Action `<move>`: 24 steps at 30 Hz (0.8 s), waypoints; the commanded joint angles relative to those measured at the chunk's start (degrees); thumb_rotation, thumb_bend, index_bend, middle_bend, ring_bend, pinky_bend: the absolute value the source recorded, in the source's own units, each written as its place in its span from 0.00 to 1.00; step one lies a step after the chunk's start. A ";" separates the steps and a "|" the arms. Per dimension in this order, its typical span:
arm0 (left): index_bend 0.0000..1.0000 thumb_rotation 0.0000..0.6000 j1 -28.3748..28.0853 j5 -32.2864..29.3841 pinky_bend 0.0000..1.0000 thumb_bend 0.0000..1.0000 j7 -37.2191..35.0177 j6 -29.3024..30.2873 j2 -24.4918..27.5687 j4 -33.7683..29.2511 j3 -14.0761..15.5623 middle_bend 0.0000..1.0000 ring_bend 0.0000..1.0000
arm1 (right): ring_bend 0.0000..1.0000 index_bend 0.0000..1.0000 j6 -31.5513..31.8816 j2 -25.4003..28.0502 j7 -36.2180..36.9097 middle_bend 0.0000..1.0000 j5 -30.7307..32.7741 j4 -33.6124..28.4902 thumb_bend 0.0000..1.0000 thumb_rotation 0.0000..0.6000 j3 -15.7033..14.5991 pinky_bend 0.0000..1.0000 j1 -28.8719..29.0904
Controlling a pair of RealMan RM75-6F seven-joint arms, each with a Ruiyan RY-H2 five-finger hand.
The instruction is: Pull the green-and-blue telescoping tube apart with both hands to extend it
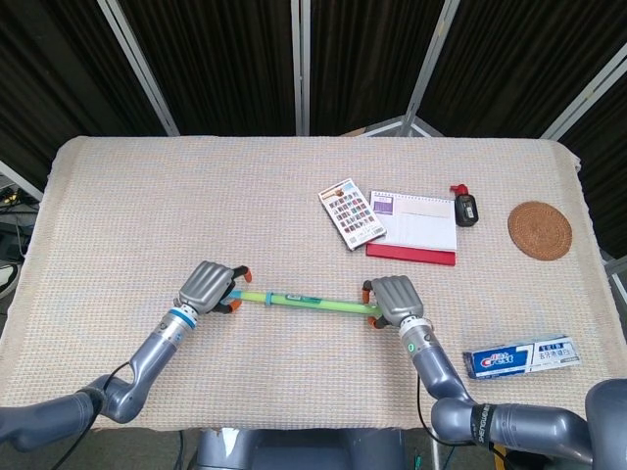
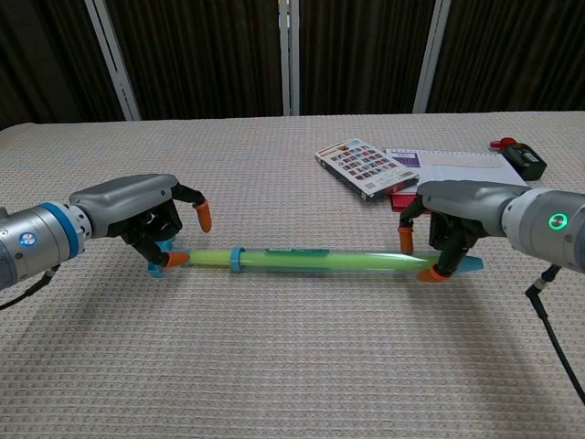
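- Tube (image 1: pixel 309 301) (image 2: pixel 315 260): green-and-blue telescoping type, lies flat on cloth-covered table (image 1: pixel 196 196) (image 2: pixel 292 366), near-centre, running left-right. Green body w/ blue collar (image 2: pixel 236 259) toward left end.
- Left hand (image 1: pixel 209 285) (image 2: pixel 137 210): positioned over tube's left end, at blue T-handle. Fingers still open over handle; only near orange fingertip at tube just right of handle. Handle mostly hidden under hand in both views. Not yet grasping tube.
- Right hand (image 1: pixel 392 298) (image 2: pixel 457 215): over tube's right end. Fingers wrapped down both sides of green body; orange tips (image 2: pixel 430 274) at table level. Blue end tip (image 2: pixel 466 266) protrudes just right of hand. Grasping tube.
- Both forearms enter from near edge, left arm from near-left, right arm from near-right.
- Other items, all right half of table, well apart from tube:
  - Calculator-type card (image 1: pixel 351 213) (image 2: pixel 366 165), tilted, overlapping left edge of notebook.
  - Red-edged notebook (image 1: pixel 416 227) (image 2: pixel 448 166), far-right of tube.
  - Small black-and-red item (image 1: pixel 464 207) (image 2: pixel 519 155), just right of notebook; type cannot tell.
  - Round woven coaster (image 1: pixel 540 230), far right edge; head view only.
  - Toothpaste box (image 1: pixel 521 356), near-right, beside right forearm; head view only.
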 commanded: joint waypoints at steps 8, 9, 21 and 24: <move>0.41 1.00 -0.51 -2.25 1.00 0.36 0.13 -1.42 -1.64 2.07 0.86 0.88 0.83 | 1.00 0.66 0.58 0.20 0.45 1.00 -0.07 -0.37 0.40 1.00 -0.21 1.00 0.15; 0.41 1.00 -0.51 -2.36 1.00 0.36 -0.03 -1.42 -1.74 2.27 0.94 0.88 0.83 | 1.00 0.66 0.58 0.22 0.51 1.00 -0.02 -0.39 0.40 1.00 -0.21 1.00 0.20; 0.56 1.00 -0.82 -2.95 1.00 0.43 -0.40 -1.41 -2.82 4.07 1.56 0.88 0.83 | 1.00 0.67 0.82 0.26 0.75 1.00 0.12 -0.35 0.41 1.00 -0.50 1.00 0.49; 0.64 1.00 -0.82 -2.95 1.00 0.45 -0.57 -1.06 -3.07 4.29 1.58 0.88 0.83 | 1.00 0.67 0.88 0.36 0.90 1.00 0.11 -0.40 0.41 1.00 -0.55 1.00 0.50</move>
